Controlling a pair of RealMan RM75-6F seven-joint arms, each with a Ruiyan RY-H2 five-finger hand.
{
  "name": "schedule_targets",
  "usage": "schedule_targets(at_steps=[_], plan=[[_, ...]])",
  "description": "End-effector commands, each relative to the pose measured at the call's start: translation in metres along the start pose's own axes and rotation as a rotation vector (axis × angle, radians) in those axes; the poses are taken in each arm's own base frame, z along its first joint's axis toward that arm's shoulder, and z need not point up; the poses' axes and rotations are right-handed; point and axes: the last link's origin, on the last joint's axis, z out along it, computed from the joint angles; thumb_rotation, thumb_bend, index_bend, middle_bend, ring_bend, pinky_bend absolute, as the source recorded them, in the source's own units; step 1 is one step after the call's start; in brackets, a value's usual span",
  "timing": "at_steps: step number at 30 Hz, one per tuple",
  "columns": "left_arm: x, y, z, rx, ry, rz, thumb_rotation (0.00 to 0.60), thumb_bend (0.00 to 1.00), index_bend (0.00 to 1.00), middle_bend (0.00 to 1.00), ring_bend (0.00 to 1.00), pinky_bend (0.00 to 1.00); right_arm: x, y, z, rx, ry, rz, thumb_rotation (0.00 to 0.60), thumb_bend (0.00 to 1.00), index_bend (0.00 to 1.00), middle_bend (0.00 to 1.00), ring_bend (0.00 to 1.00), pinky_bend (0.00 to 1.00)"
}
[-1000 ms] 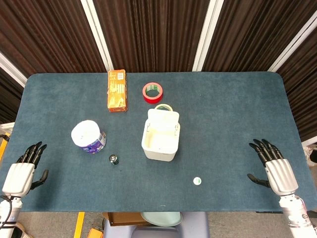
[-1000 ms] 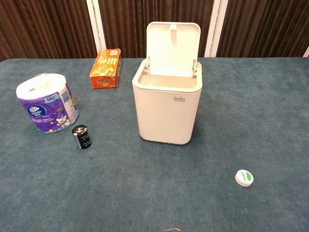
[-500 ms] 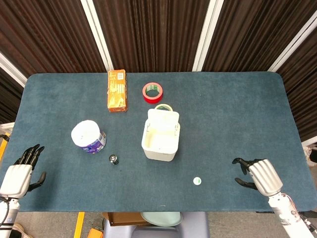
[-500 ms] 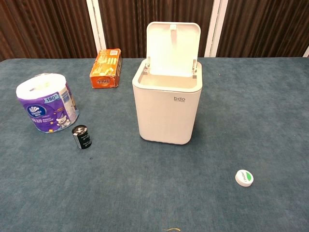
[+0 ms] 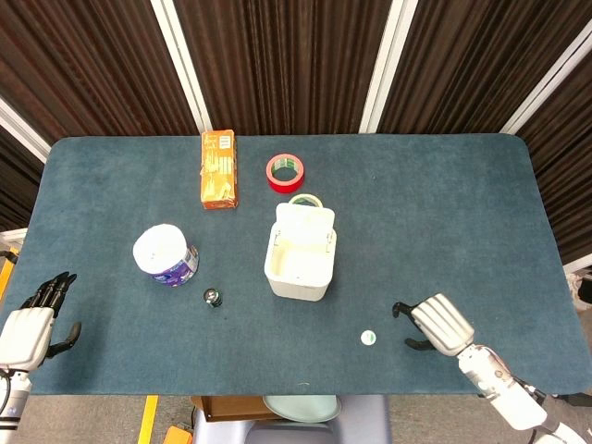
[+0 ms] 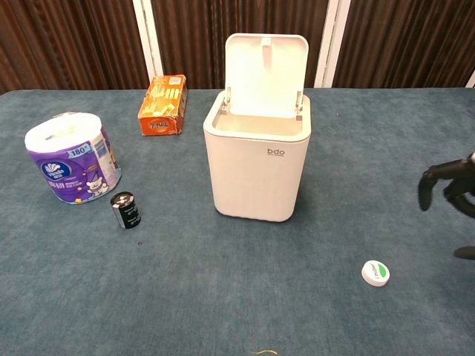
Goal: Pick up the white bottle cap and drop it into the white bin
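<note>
The white bottle cap (image 5: 368, 339) (image 6: 375, 273) lies flat on the blue table near its front edge, right of centre. The white bin (image 5: 299, 252) (image 6: 259, 158) stands in the middle of the table with its lid flipped up. My right hand (image 5: 436, 326) hovers just right of the cap, fingers apart and curved toward it, holding nothing; only its dark fingertips (image 6: 445, 182) show at the right edge of the chest view. My left hand (image 5: 30, 326) hovers at the table's front left corner, fingers spread, empty.
A toilet paper roll (image 5: 165, 254) and a small black cylinder (image 5: 214, 297) lie left of the bin. An orange box (image 5: 218, 169) and a red tape roll (image 5: 285, 171) lie behind it, with a yellowish ring (image 5: 306, 199) at the bin's back.
My right hand has moved left and inward across the table to a spot beside the cap, entering the chest view. The left hand has slid slightly back toward the table's edge.
</note>
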Motion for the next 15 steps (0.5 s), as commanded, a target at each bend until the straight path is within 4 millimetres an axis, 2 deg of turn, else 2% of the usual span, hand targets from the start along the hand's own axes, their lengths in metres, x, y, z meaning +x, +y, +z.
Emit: schedule_targets(at_steps=[1,15], plan=[[0.000,-0.001,0.000,0.003,-0.004,-0.001,0.600,0.43,0.02,0.06,0.10,0.29,-0.007,-0.007,0.009,0.028,-0.035,0.002,0.600,0.16,0.56,0.91,1.00,1.00],[0.002,-0.004,0.001,0.034,-0.007,-0.003,0.600,0.44,0.02,0.07,0.10,0.29,-0.028,-0.012,0.032,0.067,-0.121,0.013,0.600,0.24,0.53,0.91,1.00,1.00]])
